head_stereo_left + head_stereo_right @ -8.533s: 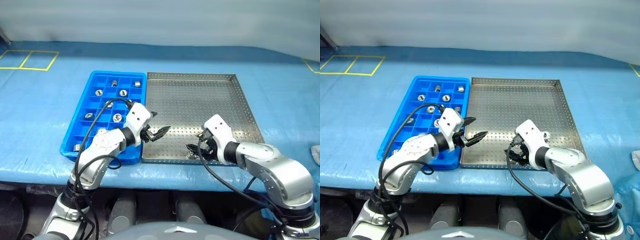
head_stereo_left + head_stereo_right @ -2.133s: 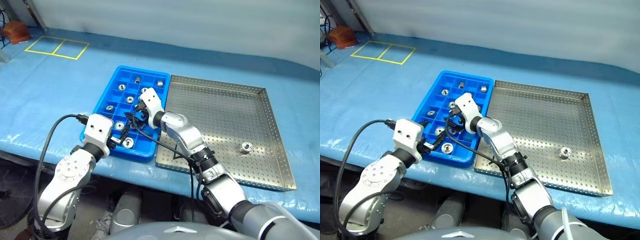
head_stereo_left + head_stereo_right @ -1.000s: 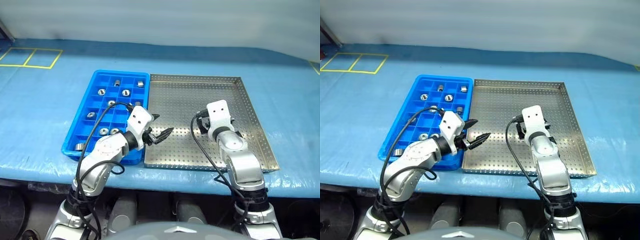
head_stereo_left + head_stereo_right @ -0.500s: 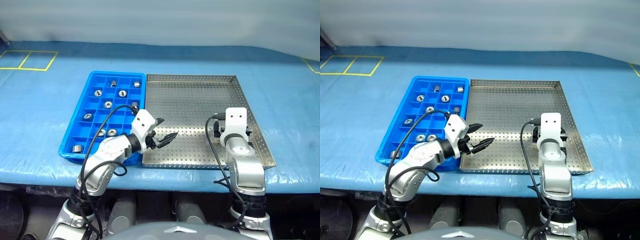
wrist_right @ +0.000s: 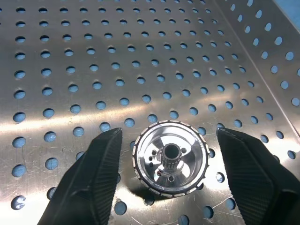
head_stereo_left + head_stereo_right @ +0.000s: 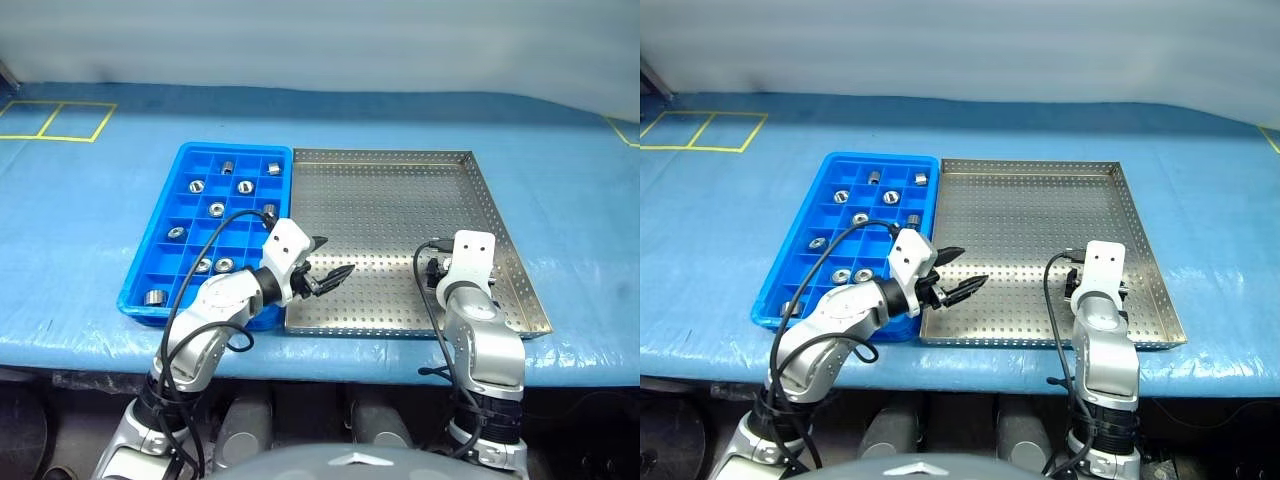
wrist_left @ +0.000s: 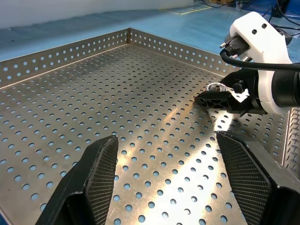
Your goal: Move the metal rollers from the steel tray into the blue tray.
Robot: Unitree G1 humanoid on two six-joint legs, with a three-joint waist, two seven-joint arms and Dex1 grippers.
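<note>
While flat on the perforated silver steel tray (image 5: 56, 42), lies between the right gripper (image 5: 168, 180) fingers: one shiny ridged metal roller (image 5: 170, 157), fingers apart, not touching it. Hovers spread-fingered over the same floor: left gripper (image 6: 330, 275). Beside it, gridded bright blue plastic tray (image 6: 190, 160) holding more rollers, on blue sheeting (image 6: 80, 220).

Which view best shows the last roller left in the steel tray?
The right wrist view: the roller lies face-up between the right gripper's open jaws. The left wrist view shows it partly behind that gripper; in both eye views the right arm hides most or all of it.
</note>
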